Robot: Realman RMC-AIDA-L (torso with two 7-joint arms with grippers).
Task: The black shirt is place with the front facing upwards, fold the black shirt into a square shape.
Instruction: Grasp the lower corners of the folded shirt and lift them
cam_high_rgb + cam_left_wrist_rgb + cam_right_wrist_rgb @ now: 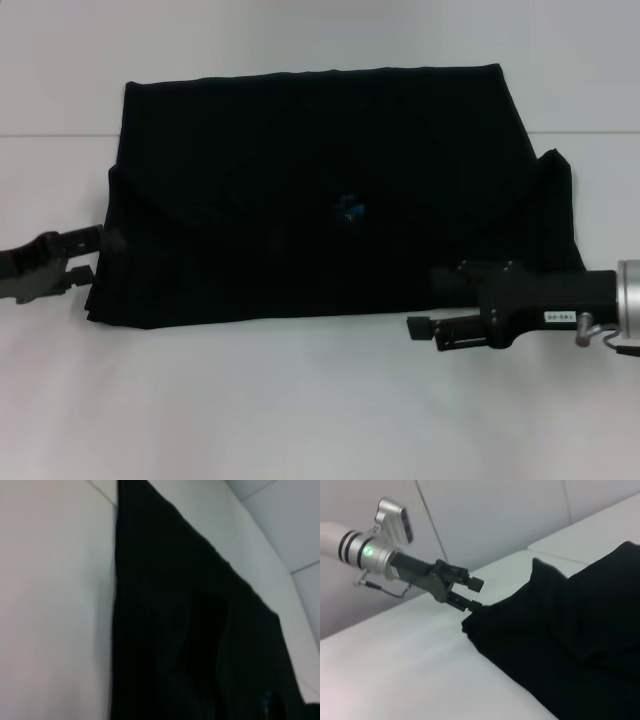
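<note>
- Black shirt (320,190) lies folded between the two grippers, blue label (350,208) facing up.
- Left gripper (472,595) jaws parted, lower finger touching the shirt's edge; nothing held.
- Right gripper (432,303) jaws apart, empty, at the shirt's near right corner.

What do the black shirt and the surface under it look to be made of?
Black shirt: soft matte cloth, probably knit cotton; it lies in folded layers, with limp creased edges by the left hand and a blue neck label showing. Table: smooth white surface with a faint sheen and thin seam lines; maybe laminate or painted board, hard to tell.

One black shirt (320,190), two pincers.
</note>
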